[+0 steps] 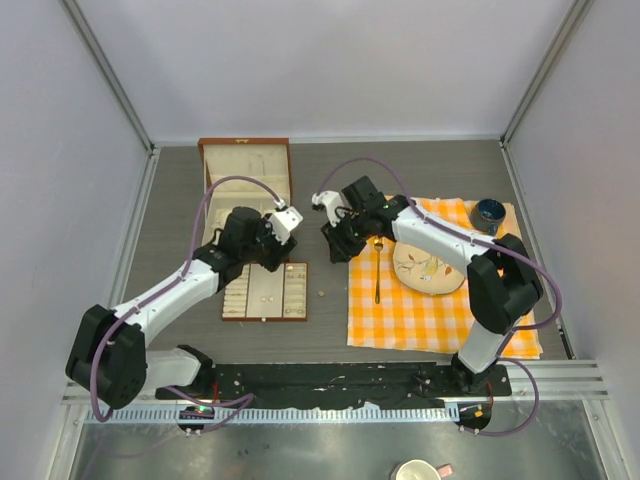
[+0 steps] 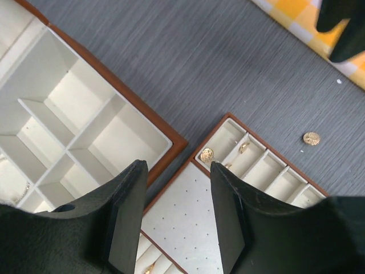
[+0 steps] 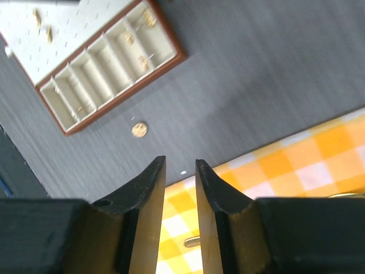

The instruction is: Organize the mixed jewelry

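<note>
My left gripper [image 2: 177,191] hangs half open above the tray [image 2: 268,148], whose slots hold gold studs [image 2: 206,153], while my right gripper [image 3: 180,171], jaws a slit apart and empty, hovers near the stray stud [image 3: 138,129] on the table [image 3: 256,68] just right of the tray, placed to fetch it.

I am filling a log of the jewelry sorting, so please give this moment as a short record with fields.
left gripper: open, empty, above the near corners of the jewelry box and the tray
right gripper: slightly open, empty, over the edge of the checkered cloth
tray: small gold pieces lie in several slots
loose gold stud: on the bare table, outside the tray
jewelry box: open, cream compartments
</note>
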{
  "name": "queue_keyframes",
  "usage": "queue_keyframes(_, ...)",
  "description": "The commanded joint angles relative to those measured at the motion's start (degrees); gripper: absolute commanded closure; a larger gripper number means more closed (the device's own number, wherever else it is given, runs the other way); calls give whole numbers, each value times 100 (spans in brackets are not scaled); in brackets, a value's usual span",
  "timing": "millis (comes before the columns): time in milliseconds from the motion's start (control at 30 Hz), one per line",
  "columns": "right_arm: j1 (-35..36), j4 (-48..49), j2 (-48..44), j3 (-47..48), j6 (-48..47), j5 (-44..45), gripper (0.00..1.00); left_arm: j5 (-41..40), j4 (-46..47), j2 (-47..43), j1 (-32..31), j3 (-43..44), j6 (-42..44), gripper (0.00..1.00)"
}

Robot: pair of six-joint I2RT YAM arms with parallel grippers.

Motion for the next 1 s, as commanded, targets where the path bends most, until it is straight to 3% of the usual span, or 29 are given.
queue_keyframes(0,461,-3,-434,-371,-451,235,66,-142,405,-97,-16,-103,-51,48)
queue_keyframes(200,856,67,-522,-697,-600,174,64,-230,476,-150,97,-182,-104,47)
queue_keyframes(467,1252,533,-434,-1013,-522,437,60,24,406,-545,836,-270,-324,46)
queue_keyframes(967,1587,1008,119,-812,-319,1245,58,332,291,-695,1750,-191,-728,40)
